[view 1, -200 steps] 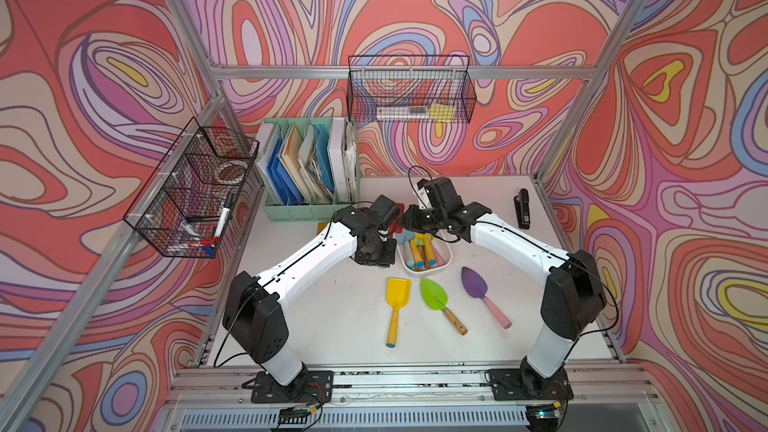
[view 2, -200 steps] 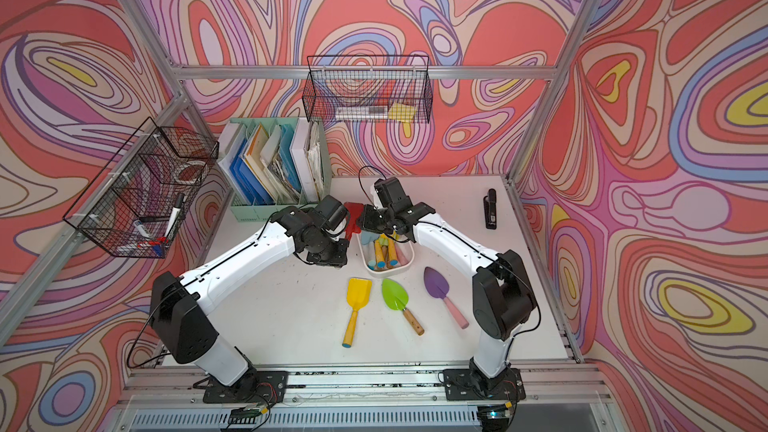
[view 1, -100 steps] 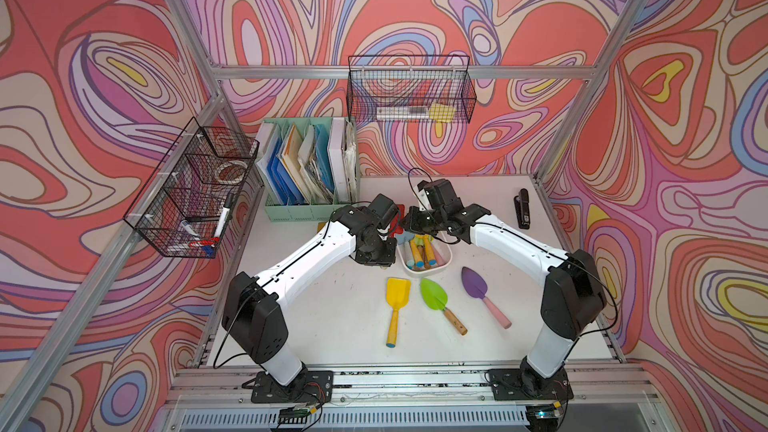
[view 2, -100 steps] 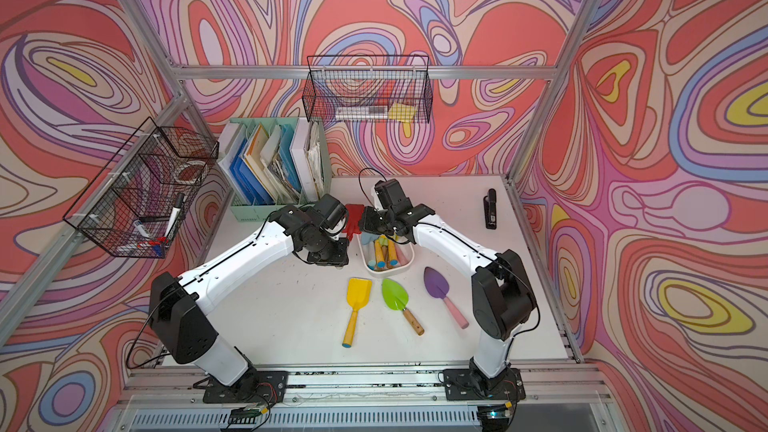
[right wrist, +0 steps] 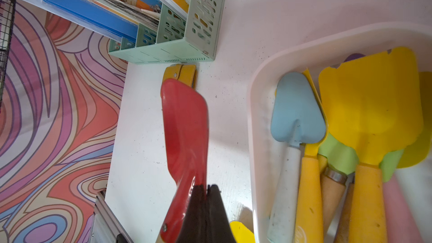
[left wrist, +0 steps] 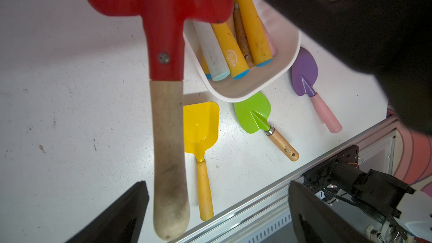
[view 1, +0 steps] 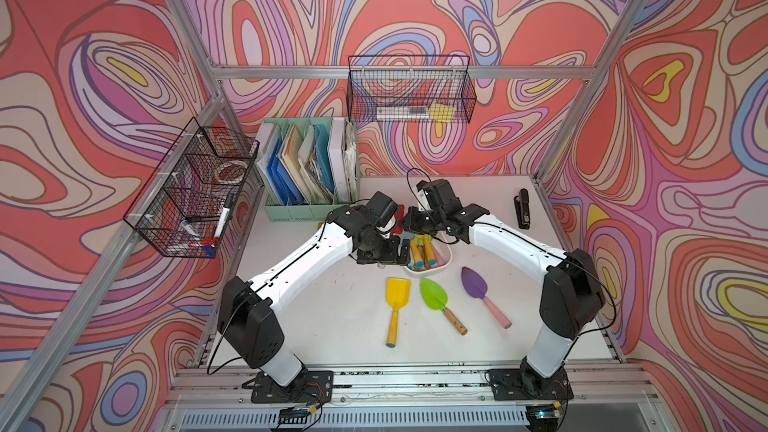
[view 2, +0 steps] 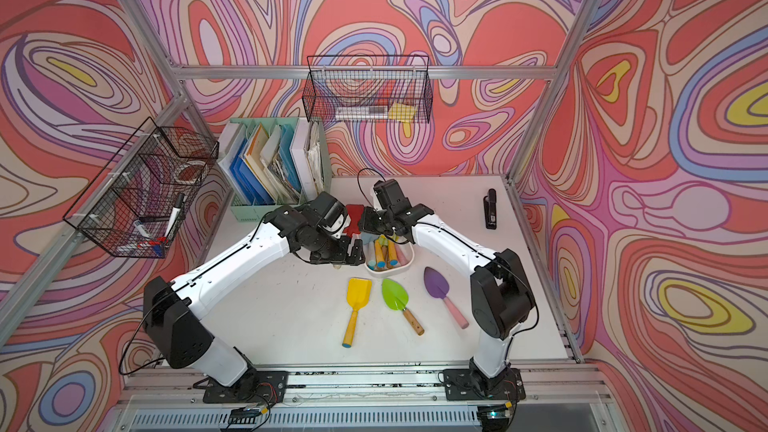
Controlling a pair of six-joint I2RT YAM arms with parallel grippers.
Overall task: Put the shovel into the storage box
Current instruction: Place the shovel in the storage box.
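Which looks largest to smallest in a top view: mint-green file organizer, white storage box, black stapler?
1. Mint-green file organizer
2. White storage box, partly hidden by the arms
3. Black stapler

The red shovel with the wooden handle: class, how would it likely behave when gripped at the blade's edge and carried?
The red shovel probably stays stiff: blade and handle run in one straight line. Its glossy blade looks slippery, so the right gripper, shut on its edge, might let it swivel. The long handle likely pulls it downward.
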